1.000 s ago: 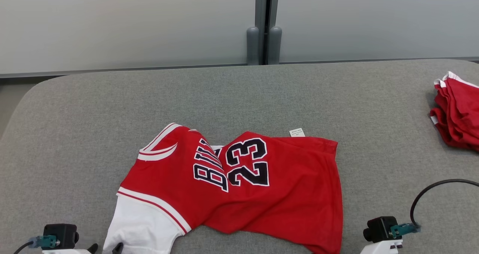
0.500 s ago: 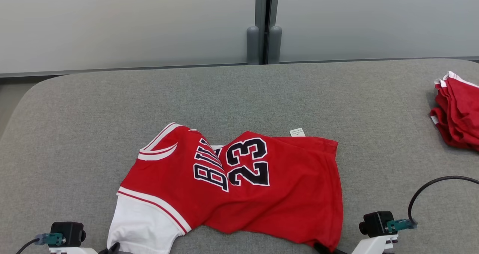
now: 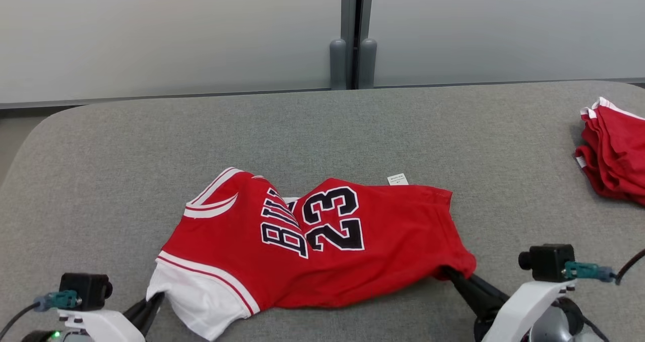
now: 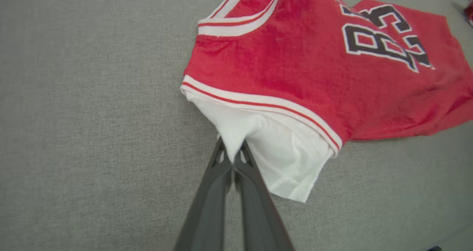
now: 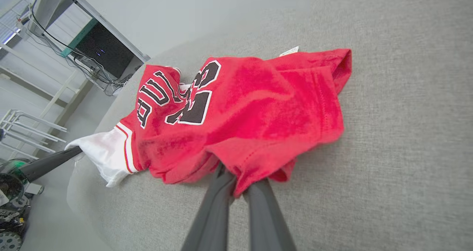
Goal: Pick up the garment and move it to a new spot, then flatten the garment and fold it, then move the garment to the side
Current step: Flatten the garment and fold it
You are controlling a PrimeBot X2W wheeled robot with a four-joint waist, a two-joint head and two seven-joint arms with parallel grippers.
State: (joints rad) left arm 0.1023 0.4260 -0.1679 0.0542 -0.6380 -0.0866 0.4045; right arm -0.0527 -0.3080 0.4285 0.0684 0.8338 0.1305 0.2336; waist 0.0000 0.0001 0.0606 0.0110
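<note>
Partly, the jersey (image 3: 322, 241) is crumpled at the near middle of the grey table (image 3: 101, 145), so its chest word is cut short by a fold: "BU" can be read, a third letter is half seen, and the rest is buried. The number "23" is read whole beside it, in black with a white outline. A small white tag (image 3: 397, 179) is seen at the jersey's far edge, its print too small to be made out. The left claw (image 3: 157, 299) is closed on the white sleeve (image 3: 201, 301), whose cloth is pinched between the fingertips in the left wrist view; the claw's base is cut off by the bottom edge of the head view. The right claw (image 3: 447, 272) is closed on the red hem (image 3: 461, 264) at the jersey's near right corner; its fingertips are covered by bunched cloth, so the pinch itself is hidden. How many layers are caught there cannot be told. A pile (image 3: 612, 165) of red cloth with white trim is seen at the table's far right, well apart from the jersey, and is cut off by the picture's edge.
</note>
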